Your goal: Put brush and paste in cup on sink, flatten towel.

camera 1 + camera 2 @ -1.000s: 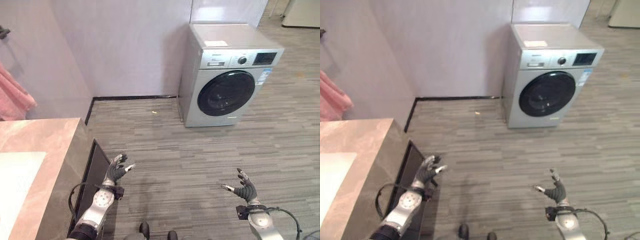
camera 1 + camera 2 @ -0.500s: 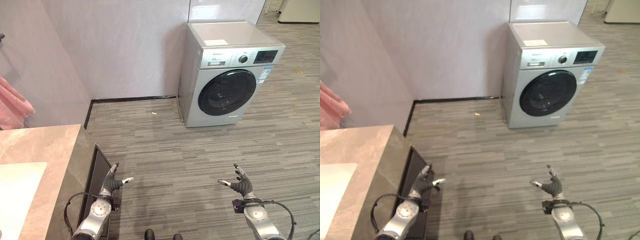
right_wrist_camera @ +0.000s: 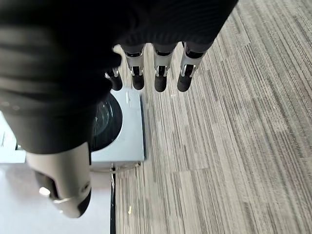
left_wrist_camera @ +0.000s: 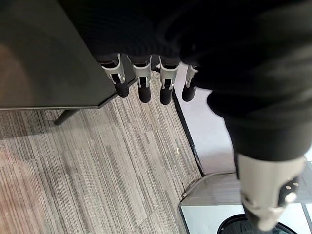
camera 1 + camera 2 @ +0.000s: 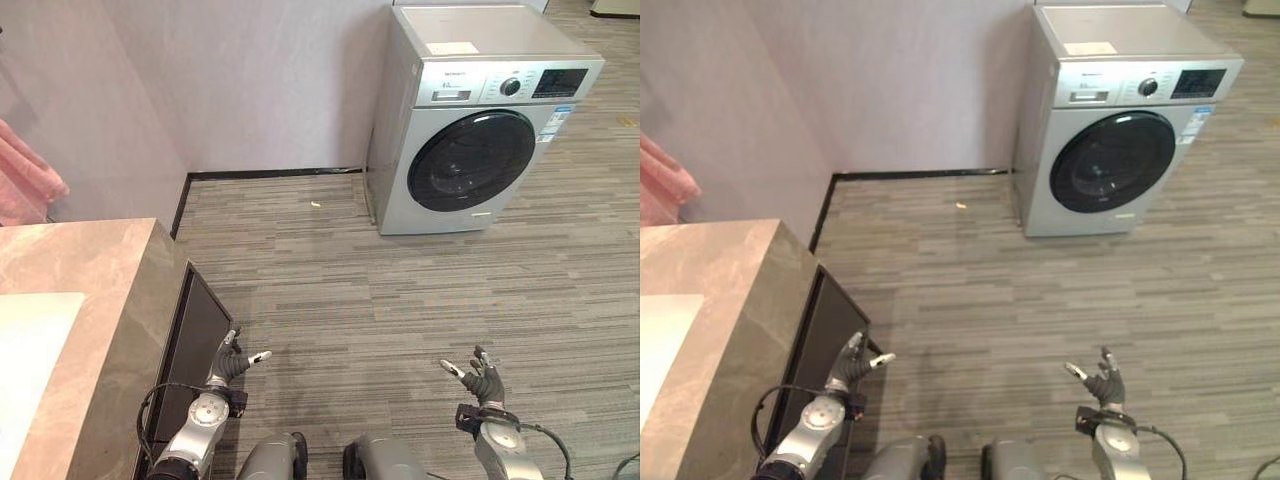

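Note:
A pink towel [image 5: 28, 190] hangs on the wall at the far left, above a marble counter [image 5: 110, 290] with a pale sink basin [image 5: 30, 340] set in it. My left hand [image 5: 228, 364] hangs low beside the counter's dark side panel, fingers straight and empty. Low on the right over the floor is my right hand [image 5: 484, 379], also open and holding nothing. In the wrist views the fingers [image 4: 142, 85] of the left hand and the fingers [image 3: 158, 73] of the right hand stick out straight over the floor.
A silver front-loading washing machine [image 5: 480, 130] stands against the back wall at the right. Grey striped flooring [image 5: 400, 290] stretches between it and the counter. A small yellow scrap [image 5: 316, 204] lies near the baseboard. The counter's dark side panel [image 5: 195, 350] is close to my left hand.
The camera has shifted and tipped down, so the washing machine sits higher and more to the right. Both hands stay open and low.

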`<state>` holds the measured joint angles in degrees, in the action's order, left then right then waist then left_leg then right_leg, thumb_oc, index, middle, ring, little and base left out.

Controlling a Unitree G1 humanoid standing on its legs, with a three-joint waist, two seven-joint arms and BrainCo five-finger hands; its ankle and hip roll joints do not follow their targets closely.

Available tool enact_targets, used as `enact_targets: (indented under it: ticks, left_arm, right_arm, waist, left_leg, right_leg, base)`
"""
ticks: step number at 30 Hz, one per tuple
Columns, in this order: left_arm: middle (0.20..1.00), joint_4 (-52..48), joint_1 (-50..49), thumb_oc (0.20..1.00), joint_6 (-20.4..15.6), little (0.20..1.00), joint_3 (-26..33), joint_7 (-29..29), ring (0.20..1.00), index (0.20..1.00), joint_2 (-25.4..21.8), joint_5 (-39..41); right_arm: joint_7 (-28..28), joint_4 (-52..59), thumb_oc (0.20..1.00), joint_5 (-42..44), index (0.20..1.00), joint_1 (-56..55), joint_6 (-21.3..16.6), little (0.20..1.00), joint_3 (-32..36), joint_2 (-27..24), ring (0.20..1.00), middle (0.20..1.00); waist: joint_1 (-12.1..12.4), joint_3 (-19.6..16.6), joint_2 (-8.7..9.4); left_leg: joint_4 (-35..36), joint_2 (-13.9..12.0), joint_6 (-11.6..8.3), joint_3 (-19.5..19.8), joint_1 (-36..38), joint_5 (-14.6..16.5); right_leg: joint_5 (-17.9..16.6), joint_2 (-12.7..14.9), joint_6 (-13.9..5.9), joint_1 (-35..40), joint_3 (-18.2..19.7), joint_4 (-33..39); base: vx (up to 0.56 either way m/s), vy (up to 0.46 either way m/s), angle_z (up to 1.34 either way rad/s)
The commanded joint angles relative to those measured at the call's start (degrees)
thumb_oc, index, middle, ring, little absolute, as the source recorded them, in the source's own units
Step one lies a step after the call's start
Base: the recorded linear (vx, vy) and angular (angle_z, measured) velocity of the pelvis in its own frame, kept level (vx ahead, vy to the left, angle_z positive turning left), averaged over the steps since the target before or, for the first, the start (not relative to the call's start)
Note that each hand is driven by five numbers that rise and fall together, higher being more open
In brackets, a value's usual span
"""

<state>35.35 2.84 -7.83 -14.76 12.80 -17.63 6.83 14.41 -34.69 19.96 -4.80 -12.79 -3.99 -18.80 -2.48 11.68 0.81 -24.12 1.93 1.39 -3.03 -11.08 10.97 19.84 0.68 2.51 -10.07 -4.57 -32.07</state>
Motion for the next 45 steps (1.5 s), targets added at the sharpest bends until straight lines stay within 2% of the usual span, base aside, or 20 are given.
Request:
enact_targets:
  ticks: [1,3,4,8,13,15,18,19,24,25,26,28,32,35,37,39,41,42,43,45]
  left_arm:
    - [1.0,-1.2,2.01,1.0,-3.48,1.0,-0.06,1.1,1.0,1.0,0.07,1.81]
    - [1.0,-0.24,1.76,1.0,-5.37,1.0,0.75,-0.25,1.0,1.0,0.13,5.59]
    - [1.0,0.72,1.5,1.0,-5.83,1.0,0.63,-0.91,1.0,1.0,-0.34,4.69]
    - [1.0,0.87,1.86,1.0,-6.3,1.0,0.45,-1.08,1.0,1.0,-0.51,5.08]
    - [1.0,2.1,1.94,1.0,-6.6,1.0,0.74,-1.9,1.0,1.0,0.2,6.66]
    - [1.0,2.72,1.48,1.0,-6.67,1.0,1.0,-1.42,1.0,1.0,0.15,5.44]
    - [1.0,3.01,1.65,1.0,-6.51,1.0,0.78,-1.28,1.0,1.0,0.22,4.92]
    - [1.0,2.55,0.83,1.0,-6.62,1.0,0.73,-1.24,1.0,1.0,-0.08,4.51]
    - [1.0,-0.18,-1.09,1.0,-7.69,1.0,0.66,-0.57,1.0,1.0,-1.2,2.31]
    - [1.0,-1.25,-2.26,1.0,-7.56,1.0,0.21,-0.8,1.0,1.0,-1.73,0.91]
    - [1.0,-1.26,-2.25,1.0,-7.56,1.0,0.23,-0.81,1.0,1.0,-1.71,0.91]
    - [1.0,-1.78,-2.0,1.0,-7.17,1.0,-0.25,-1.37,1.0,1.0,-2.29,0.86]
    - [1.0,-1.36,-0.18,1.0,-6.79,1.0,-0.55,-1.09,1.0,1.0,-3.23,-0.7]
    - [1.0,0.44,1.38,1.0,-6.78,1.0,-0.41,-0.6,1.0,1.0,-2.68,-0.69]
    - [1.0,1.78,2.61,1.0,-6.69,1.0,-0.17,-0.02,1.0,1.0,-1.97,-0.39]
    - [1.0,3.36,3.24,1.0,-7.37,1.0,0.1,1.77,1.0,1.0,-1.97,-1.0]
    - [1.0,3.45,3.64,1.0,-6.84,1.0,-1.65,0.84,1.0,1.0,-1.59,-0.88]
    - [1.0,3.52,3.37,1.0,-6.84,1.0,-2.02,0.33,1.0,1.0,-1.15,-0.4]
    - [1.0,3.42,4.53,1.0,-6.72,1.0,-2.49,0.5,1.0,1.0,-0.33,0.64]
    - [1.0,4.07,5.64,1.0,-6.76,1.0,-2.88,0.62,1.0,1.0,0.22,0.97]
  right_arm:
    - [-1.14,1.22,1.0,0.74,1.0,0.61,-3.73,1.0,0.49,-2.12,1.0,1.0]
    - [-1.64,2.1,1.0,-3.26,1.0,1.01,-3.14,1.0,-1.27,-3.84,1.0,1.0]
    - [-2.61,2.9,1.0,-5.92,1.0,0.12,-2.9,1.0,-1.93,-5.27,1.0,1.0]
    - [-1.97,5.86,1.0,-5.61,1.0,-1.75,-3.82,1.0,0.27,-5.97,1.0,1.0]
    - [-1.72,4.67,1.0,-4.2,1.0,-2.27,-3.65,1.0,1.19,-5.58,1.0,1.0]
    - [-1.47,3.9,1.0,-5.87,1.0,-2.62,-3.38,1.0,0.49,-5.14,1.0,1.0]
    - [-1.18,2.7,1.0,-6.37,1.0,-1.86,-3.1,1.0,-0.2,-4.87,1.0,1.0]
    - [-1.62,1.82,1.0,-5.79,1.0,-0.61,-2.63,1.0,-1.15,-3.8,1.0,1.0]
    - [-3.07,-0.53,1.0,-4.61,1.0,0.78,-2.56,1.0,-2.26,-1.97,1.0,1.0]
    - [-3.43,-1.33,1.0,-5.89,1.0,2.09,-2.38,1.0,-3.32,-1.12,1.0,1.0]
    - [-3.42,-1.34,1.0,-5.89,1.0,2.11,-2.39,1.0,-3.32,-1.14,1.0,1.0]
    - [-3.91,-0.47,1.0,-6.95,1.0,2.75,-2.07,1.0,-4.01,-1.43,1.0,1.0]
    - [-4.48,2.3,1.0,-8.88,1.0,1.51,-1.87,1.0,-4.14,-2.29,1.0,1.0]
    - [-5.36,1.92,1.0,-7.84,1.0,-0.28,-1.94,1.0,-3.04,-2.69,1.0,1.0]
    - [-4.78,1.54,1.0,-6.69,1.0,-0.99,-1.78,1.0,-2.31,-2.86,1.0,1.0]
    - [-3.53,2.93,1.0,-7.3,1.0,-1.5,-3.17,1.0,-1.42,-4.34,1.0,1.0]
    - [-4.46,1.47,1.0,-5.65,1.0,-2.11,-2.12,1.0,-1.97,-3.68,1.0,1.0]
    - [-4.6,2.24,1.0,-4.81,1.0,-2.71,-2.3,1.0,-2.11,-3.81,1.0,1.0]
    - [-4.31,2.58,1.0,-3.16,1.0,-2.64,-2.82,1.0,-1.42,-4.46,1.0,1.0]
    - [-3.99,2.43,1.0,-2.54,1.0,-2.05,-3.1,1.0,-1.42,-4.84,1.0,1.0]
  waist:
    - [0.45,-2.19,0.79]
    - [0.8,-2.64,0.95]
    - [0.95,-3.12,1.47]
    - [1.01,-1.59,2.26]
    - [1.55,-2.09,1.69]
    - [2.11,-2.52,0.59]
    - [2.66,-2.67,0.38]
    - [3.33,-3.75,0.85]
    - [4.63,-6.3,2.16]
    - [5.69,-6.8,2.74]
    - [5.84,-6.92,2.55]
    - [5.06,-5.73,1.09]
    - [1.1,-3.25,0.39]
    - [-1.5,-1.97,0.71]
    - [-3.47,-2.06,1.51]
    - [-4.18,-2.56,1.98]
    - [-4.23,-3.84,2.65]
    - [-4.17,-4.15,2.92]
    - [-3.3,-3.18,3.71]
    - [-2.83,-2.16,4.1]
  left_leg:
    - [0.46,0.09,-0.32,0.0,1.2,-1.96]
    - [4.9,0.01,-1.08,-0.02,2.23,-4.86]
    - [5.23,-0.56,-2.5,0.22,2.06,-8.7]
    - [-4.24,-0.76,-5.23,1.91,-3.65,-16.87]
    - [2.93,-1.73,-4.0,-4.86,-9.29,-13.26]
    - [14.37,-4.1,-4.23,-9.21,-9.68,-17.2]
    - [16.66,-4.74,-4.3,-9.11,-8.95,-18.58]
    - [13.67,-3.25,-3.18,-6.45,-7.92,-17.19]
    - [12.03,-0.84,-0.37,-6.78,-6.5,-13.77]
    - [12.79,2.09,2.48,-7.73,-1.76,-10.69]
    - [12.93,1.84,2.44,-7.8,-1.87,-10.86]
    - [15.28,1.8,3.8,-6.62,2.62,-9.86]
    - [17.92,2.27,4.94,-3.41,10.47,-6.83]
    - [18.83,2.73,3.74,-1.68,14.81,-4.31]
    - [19.55,2.43,1.91,0.93,18.34,-2.19]
    - [19.45,1.86,0.7,2.52,19.51,-2.22]
    - [12.09,1.24,-0.99,4.12,16.53,-4.5]
    - [4.27,0.83,-2.25,3.78,14.67,-6.64]
    - [-9.27,-0.41,-4.48,2.29,6.43,-13.22]
    - [-15.56,-0.81,-4.45,1.02,2.3,-12.92]
  right_leg:
    - [-6.31,0.33,-4.69,5.08,0.04,8.48]
    - [-8.33,-0.07,-4.89,5.88,0.58,12.68]
    - [-9.39,-0.93,-4.51,7.7,0.55,16.91]
    - [-11.43,-1.33,-3.18,10.18,0.38,20.76]
    - [-10.11,-1.32,-3.6,15.42,0.13,25.17]
    - [-8.42,-2.91,-4.14,17.69,1.07,25.0]
    - [-7.46,-2.73,-4.36,19.02,1.73,24.44]
    - [-6.78,-1.45,-5.39,20.36,2.91,23.35]
    - [-9.61,1.77,-7.99,20.43,4.46,18.67]
    - [-24.21,4.45,-13.08,15.87,4.87,3.63]
    - [-24.49,4.22,-13.03,15.68,5.01,3.78]
    - [-30.19,4.16,-12.71,10.52,2.58,-6.8]
    - [-23.48,1.46,-11.43,-1.93,0.93,-12.16]
    - [-20.24,3.6,-9.88,-6.47,-2.62,-0.88]
    - [-21.27,1.84,-10.66,-9.6,0.8,12.99]
    - [-20.74,0.7,-10.46,-7.77,2.39,15.85]
    - [-20.16,-2.73,-9.33,-4.36,7.96,15.93]
    - [-19.05,-3.34,-7.77,-1.22,7.5,18.29]
    - [-18.38,-2.37,-5.85,2.33,5.77,20.25]
    - [-17.77,-1.94,-4.85,3.94,4.53,20.85]
  base:
    - [0.05,-0.071,-0.09]
    - [0.08,-0.113,-0.14]
    - [0.09,-0.162,-0.1]
    - [0.04,-0.151,0.2]
    - [0.21,-0.057,0.24]
    - [0.44,0.034,0.02]
    - [0.31,0.075,-0.25]
    - [0.25,0.094,-0.4]
    - [0.39,0.176,-0.46]
    - [0.32,0.191,-0.35]
    - [0.44,0.293,-0.43]
    - [0.28,0.22,-0.03]
    - [0.4,0.124,0.46]
    - [0.36,-0.037,0.71]
    - [0.5,-0.189,0.44]
    - [0.36,-0.199,0.43]
    - [0.43,-0.273,0.84]
    - [0.47,-0.371,0.91]
    - [0.29,-0.271,0.67]
    - [0.11,-0.17,0.81]
